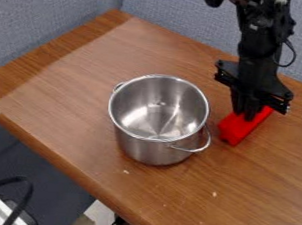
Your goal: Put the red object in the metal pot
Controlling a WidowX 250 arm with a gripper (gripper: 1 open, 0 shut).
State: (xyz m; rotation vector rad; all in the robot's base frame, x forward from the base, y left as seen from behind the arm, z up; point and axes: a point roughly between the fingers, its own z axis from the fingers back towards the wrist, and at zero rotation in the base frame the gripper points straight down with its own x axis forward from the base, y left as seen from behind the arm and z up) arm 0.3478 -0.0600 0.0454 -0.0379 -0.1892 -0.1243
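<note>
Red (242, 126) is where we start: the bright red elongated block with a stepped end lies on the brown wooden tabletop (64, 71), just to the right of the pot and outside it. Its near end points toward the pot's handle, its far end runs up under the arm.

We see the black claw (251, 106) pointing almost straight down onto the middle of the block. Its fingers look drawn together, and they seem to be pinching the block, though at this size we cannot make out the contact itself with certainty. The block's lower end appears to rest on the wood.

Beside it stands the shiny round stainless steel pot (158, 117), upright, with straight sides and a rolled rim. We see nothing inside it but its reflecting bottom. Its small loop handle faces right and toward us, close to the block's near end.

The black robot arm (262, 35) rises from the claw toward the top of the picture, before a grey-blue wall (57, 0).
</note>
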